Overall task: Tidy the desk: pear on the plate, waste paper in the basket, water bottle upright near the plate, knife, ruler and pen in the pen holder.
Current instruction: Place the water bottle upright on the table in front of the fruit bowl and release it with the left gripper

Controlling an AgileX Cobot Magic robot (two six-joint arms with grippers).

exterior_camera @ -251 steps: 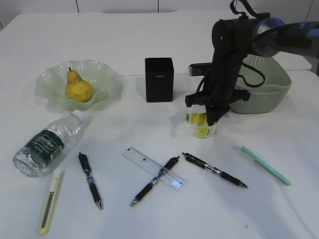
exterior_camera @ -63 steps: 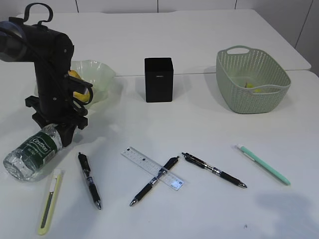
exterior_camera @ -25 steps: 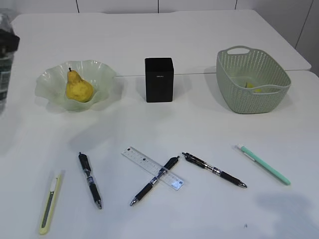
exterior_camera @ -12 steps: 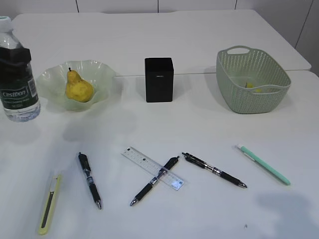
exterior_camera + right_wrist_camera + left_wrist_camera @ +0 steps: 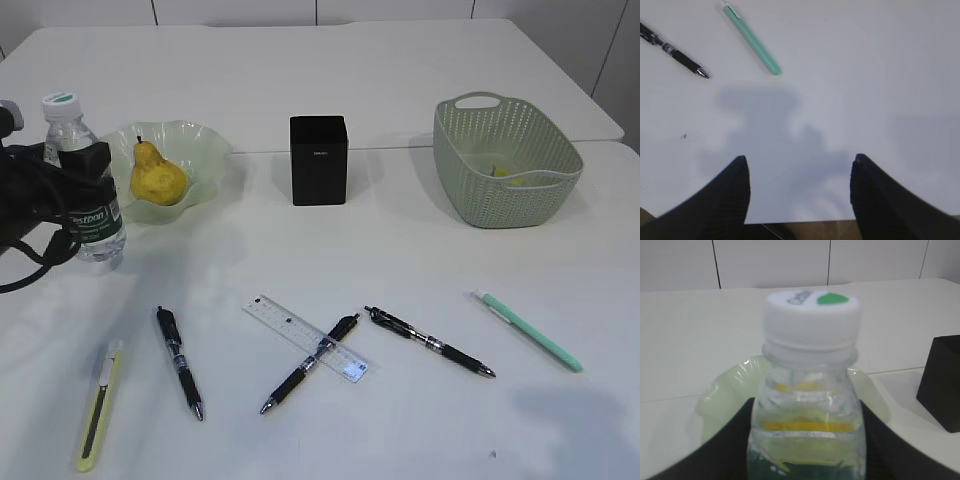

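Observation:
My left gripper (image 5: 85,190) is shut on the clear water bottle (image 5: 88,200), which stands upright on the table just left of the green plate (image 5: 205,150); the bottle (image 5: 807,405) fills the left wrist view between my fingers. The yellow pear (image 5: 157,175) lies on the plate. The black pen holder (image 5: 319,160) stands at the middle. The waste paper (image 5: 508,178) lies in the green basket (image 5: 505,165). The yellow knife (image 5: 98,405), clear ruler (image 5: 305,337), several black pens (image 5: 180,360) and a green pen (image 5: 528,330) lie on the table. My right gripper (image 5: 797,172) is open and empty above bare table.
The table's front edge shows just under my right gripper's fingers (image 5: 805,220). A green pen (image 5: 751,40) and a black pen's tip (image 5: 685,62) lie ahead of it.
My left gripper has brought the bottle, held upright, rightward and down to stand by the plate. My left arm now shows at the left edge.

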